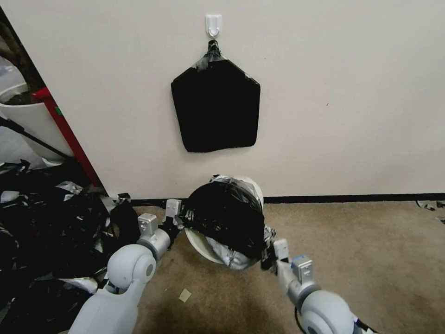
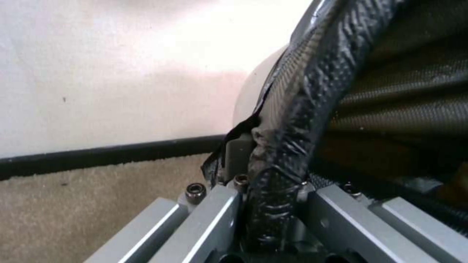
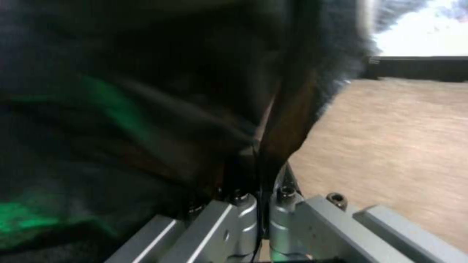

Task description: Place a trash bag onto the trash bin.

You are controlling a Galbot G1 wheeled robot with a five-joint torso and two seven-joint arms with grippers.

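The cream-white trash bin (image 1: 254, 186) stands on the carpet by the wall, tipped toward me. The glossy black trash bag (image 1: 226, 217) is stretched across its mouth, and the lower rim (image 1: 198, 243) still shows bare. My left gripper (image 1: 181, 219) is shut on the bag's edge at the bin's left side. In the left wrist view the rolled bag edge (image 2: 292, 120) runs between the fingers (image 2: 238, 155), with the bin wall (image 2: 253, 91) behind it. My right gripper (image 1: 268, 256) is shut on the bag at the lower right. In the right wrist view its fingers (image 3: 244, 210) pinch the thin film (image 3: 146, 91).
A flat five-sided black pack (image 1: 215, 106) hangs from a wall hook (image 1: 213, 24) above the bin. A heap of black plastic scraps (image 1: 46, 222) lies at the left below a bigger white tub (image 1: 28, 120) and a red pole (image 1: 69, 134). Open carpet (image 1: 361, 250) lies to the right.
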